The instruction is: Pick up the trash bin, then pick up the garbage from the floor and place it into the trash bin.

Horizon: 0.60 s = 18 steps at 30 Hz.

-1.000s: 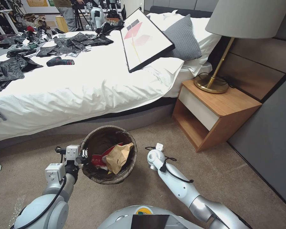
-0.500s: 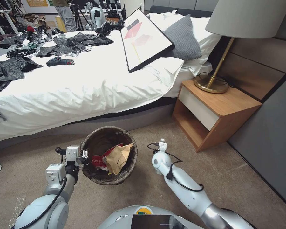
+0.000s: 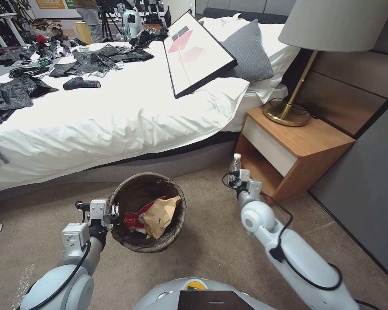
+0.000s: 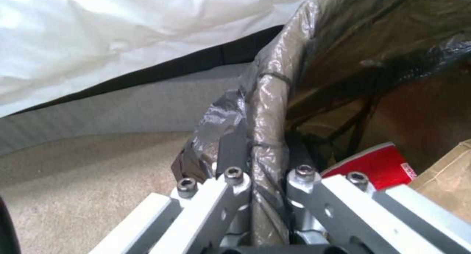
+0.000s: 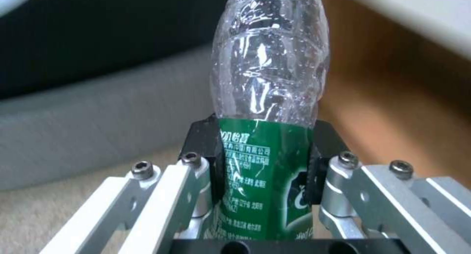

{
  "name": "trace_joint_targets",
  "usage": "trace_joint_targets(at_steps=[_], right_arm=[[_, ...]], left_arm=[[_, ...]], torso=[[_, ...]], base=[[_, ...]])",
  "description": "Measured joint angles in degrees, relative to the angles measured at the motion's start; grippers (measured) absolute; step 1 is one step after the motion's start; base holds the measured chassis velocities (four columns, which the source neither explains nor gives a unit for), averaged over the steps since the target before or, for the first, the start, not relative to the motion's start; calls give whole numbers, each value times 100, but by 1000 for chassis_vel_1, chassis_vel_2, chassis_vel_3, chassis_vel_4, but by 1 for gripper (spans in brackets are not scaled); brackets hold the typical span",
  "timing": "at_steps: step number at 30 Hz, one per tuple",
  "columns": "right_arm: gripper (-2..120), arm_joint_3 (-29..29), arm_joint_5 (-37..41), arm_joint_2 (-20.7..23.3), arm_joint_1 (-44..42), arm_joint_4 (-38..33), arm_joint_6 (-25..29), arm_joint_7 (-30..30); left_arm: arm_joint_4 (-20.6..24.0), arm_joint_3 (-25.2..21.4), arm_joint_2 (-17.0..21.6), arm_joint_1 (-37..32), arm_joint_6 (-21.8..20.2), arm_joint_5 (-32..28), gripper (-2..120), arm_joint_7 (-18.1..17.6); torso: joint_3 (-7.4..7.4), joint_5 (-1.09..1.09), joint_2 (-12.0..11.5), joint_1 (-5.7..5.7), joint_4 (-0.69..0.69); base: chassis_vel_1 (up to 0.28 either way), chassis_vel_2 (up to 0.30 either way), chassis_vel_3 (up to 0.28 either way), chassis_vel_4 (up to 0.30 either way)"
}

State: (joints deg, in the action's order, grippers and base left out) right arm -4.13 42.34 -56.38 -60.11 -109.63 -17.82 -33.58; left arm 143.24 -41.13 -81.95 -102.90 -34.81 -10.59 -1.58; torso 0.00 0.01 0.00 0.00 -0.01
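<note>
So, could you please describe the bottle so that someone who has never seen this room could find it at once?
Start at the wooden nightstand beside the bed; just in front of its open shelf, the right gripper is closed on the bottle. It is clear crinkled plastic with a green label, unlike the paper bag in the trash bin.

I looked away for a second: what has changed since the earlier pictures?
The right end effector has swung forward toward the nightstand and now shows clamped on a clear bottle with a green label. The left end effector stays shut on the trash bin rim.
</note>
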Motion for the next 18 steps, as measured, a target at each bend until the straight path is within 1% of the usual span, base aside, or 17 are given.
trace_joint_targets(at_steps=[2,3,6,7,10,11,12,14,18], right_arm=[[28,-98,-182,157,-15,-310,4,315],[28,-98,-182,157,-15,-310,4,315],[28,-171,-138,348,17,-810,-4,692],[28,-171,-138,348,17,-810,-4,692],[28,-213,0,532,29,-1224,-24,1150],[28,-213,0,532,29,-1224,-24,1150],[28,-252,97,648,21,-1454,-96,1482],[28,-254,290,802,30,-1770,-184,1828],[28,-158,515,911,130,-2053,-283,2058]], left_arm=[[0,3,13,-23,-2,12,2,-24],[0,3,13,-23,-2,12,2,-24],[0,-20,58,-75,-2,34,2,-50],[0,-20,58,-75,-2,34,2,-50],[0,-26,88,-132,-2,58,2,-65],[0,-26,88,-132,-2,58,2,-65],[0,-18,98,-172,4,94,2,-74],[0,-15,123,-217,17,112,2,-89],[0,-4,139,-240,23,119,2,-98]], torso=[[0,1,0,0,2],[0,1,0,0,2],[0,1,0,0,2],[0,1,0,0,2],[0,0,0,0,2],[0,0,0,0,2],[0,-1,0,0,2],[0,0,0,0,1],[0,-1,0,0,0]], base=[[0,0,0,0],[0,0,0,0],[0,0,0,0],[0,0,0,0],[0,0,0,0],[0,0,0,0],[0,0,0,0],[0,0,0,0],[0,0,0,0]])
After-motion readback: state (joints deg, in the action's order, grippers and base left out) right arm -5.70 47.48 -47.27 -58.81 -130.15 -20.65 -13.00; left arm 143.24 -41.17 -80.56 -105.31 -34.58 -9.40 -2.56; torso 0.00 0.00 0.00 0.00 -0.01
